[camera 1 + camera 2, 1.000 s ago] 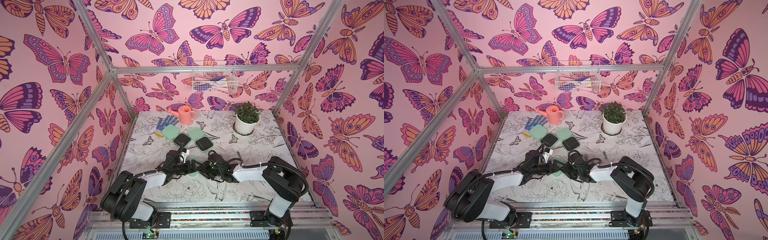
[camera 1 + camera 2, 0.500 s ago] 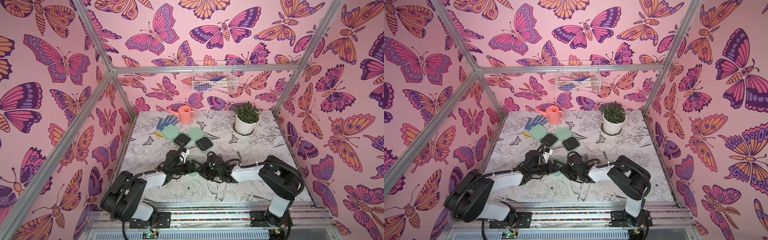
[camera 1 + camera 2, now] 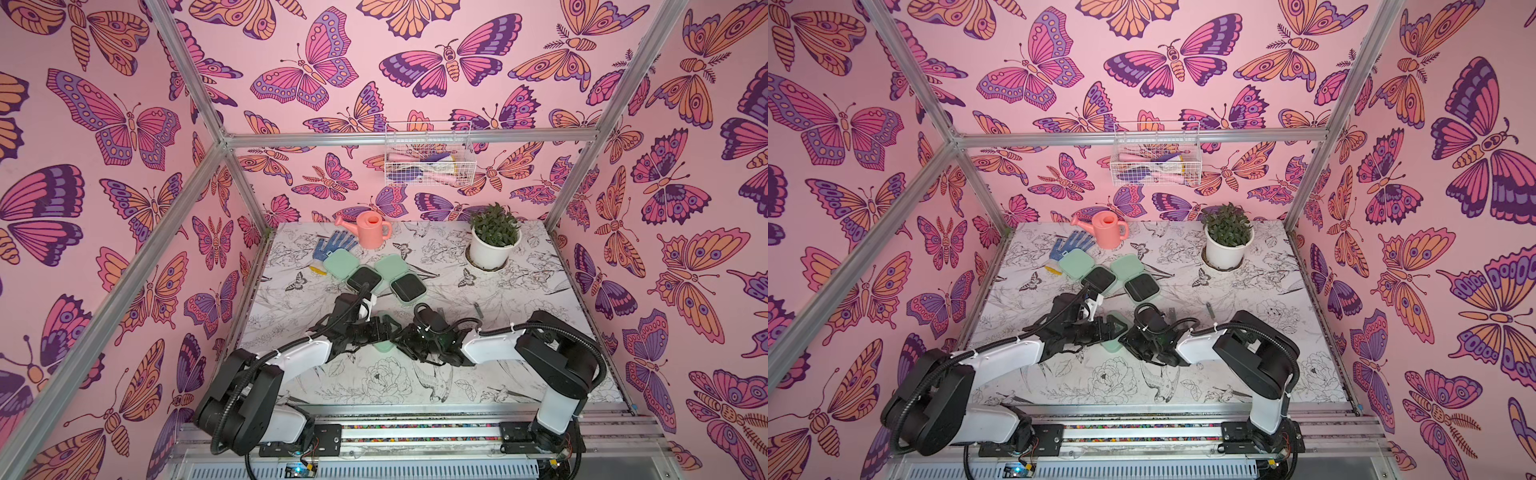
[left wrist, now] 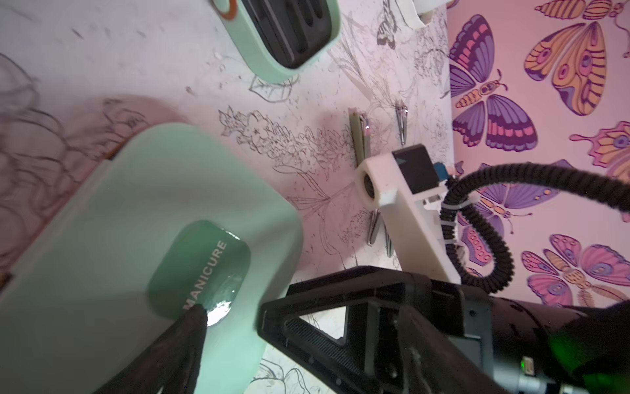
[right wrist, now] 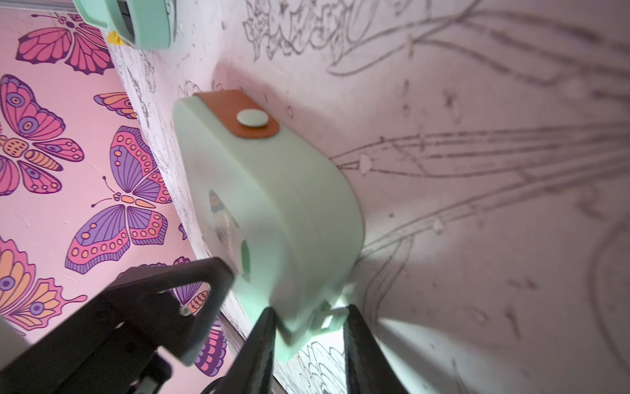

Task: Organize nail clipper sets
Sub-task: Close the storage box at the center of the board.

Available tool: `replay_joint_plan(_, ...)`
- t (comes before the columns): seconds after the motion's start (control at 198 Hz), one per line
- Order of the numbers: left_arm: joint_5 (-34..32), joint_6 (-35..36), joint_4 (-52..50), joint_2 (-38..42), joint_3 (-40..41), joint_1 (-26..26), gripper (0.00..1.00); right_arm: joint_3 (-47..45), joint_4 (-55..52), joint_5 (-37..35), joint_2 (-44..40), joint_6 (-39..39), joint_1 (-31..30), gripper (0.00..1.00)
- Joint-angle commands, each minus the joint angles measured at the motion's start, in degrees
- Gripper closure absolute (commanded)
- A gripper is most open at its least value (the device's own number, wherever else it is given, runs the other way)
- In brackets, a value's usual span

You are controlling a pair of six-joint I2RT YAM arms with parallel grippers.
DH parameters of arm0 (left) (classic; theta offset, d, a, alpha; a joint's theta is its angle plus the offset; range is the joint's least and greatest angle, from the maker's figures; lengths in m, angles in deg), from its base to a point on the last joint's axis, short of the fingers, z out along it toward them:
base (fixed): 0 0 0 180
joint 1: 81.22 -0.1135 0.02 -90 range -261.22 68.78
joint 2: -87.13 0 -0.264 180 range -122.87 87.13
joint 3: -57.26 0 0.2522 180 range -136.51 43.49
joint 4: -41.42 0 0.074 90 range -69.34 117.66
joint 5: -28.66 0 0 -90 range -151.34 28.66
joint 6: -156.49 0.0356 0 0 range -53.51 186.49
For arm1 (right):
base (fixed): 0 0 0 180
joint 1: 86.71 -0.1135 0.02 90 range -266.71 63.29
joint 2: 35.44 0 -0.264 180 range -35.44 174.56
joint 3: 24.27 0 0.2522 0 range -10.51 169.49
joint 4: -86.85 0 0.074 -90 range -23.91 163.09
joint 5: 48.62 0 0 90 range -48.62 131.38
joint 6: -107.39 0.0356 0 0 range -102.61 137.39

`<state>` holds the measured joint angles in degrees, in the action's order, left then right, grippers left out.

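- The shut case (image 3: pixel 384 347), mint green, sits in the middle of the table (image 3: pixel 540 353), right between the two arms, with both claws at it.
- The right claw (image 5: pixel 308 312) is drawn in narrow around one corner of that case. One finger (image 5: pixel 262 341) lies against the labelled face and the other against the opposite face, with the corner caught between them (a proper pinch, by the look of it).
- A brown strap (image 5: pixel 225 99) with a round snap is folded over the case's edge.
- The left claw (image 3: pixel 387 330) meets the case from the other side. The left wrist view shows both of its fingers (image 4: pixel 191 331), the tip of one resting on the dark green label (image 4: pixel 201 266) that reads MANICURE. This claw stands wide open.
- Further back lies an open case (image 3: pixel 365 279), black tray up, its lid up against the blue dotted glove (image 3: pixel 332 245). A second open case (image 3: pixel 408 287) lies just beside it, spread the same way.
- A slim tool (image 3: pixel 478 309) lies loose on the table near the right arm, well apart from all three cases.
- In the left wrist view a clipper (image 4: pixel 359 136) and a thinner tool (image 4: pixel 402 124) lie side by side past the shut case (more metal shows behind the other arm's camera mount, too hidden to name).
- Along the back stand a pink watering can (image 3: pixel 372 230) and a potted plant (image 3: pixel 494 237), with a wire basket (image 3: pixel 428 158) on the wall above.
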<state>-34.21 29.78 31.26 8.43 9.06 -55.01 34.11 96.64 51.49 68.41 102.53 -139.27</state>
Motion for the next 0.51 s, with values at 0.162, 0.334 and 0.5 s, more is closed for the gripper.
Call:
replay_joint_plan(0.162, -13.7, 8.9, -23.0, 0.9, -10.8, -4.1, 0.13, -2.1, 0.0, -1.9, 2.1, 2.9, -0.4, 0.66)
replay_joint_plan(0.334, -6.6, 8.8, -20.4, -7.7, -12.1, -7.3, 0.19, -2.6, 0.0, -1.9, 1.8, 2.9, -0.4, 0.66)
replay_joint_plan(0.5, -2.2, 7.7, -15.4, -11.1, -11.0, -6.8, 0.24, -2.8, 0.3, -1.6, 1.8, 2.9, -0.4, 0.67)
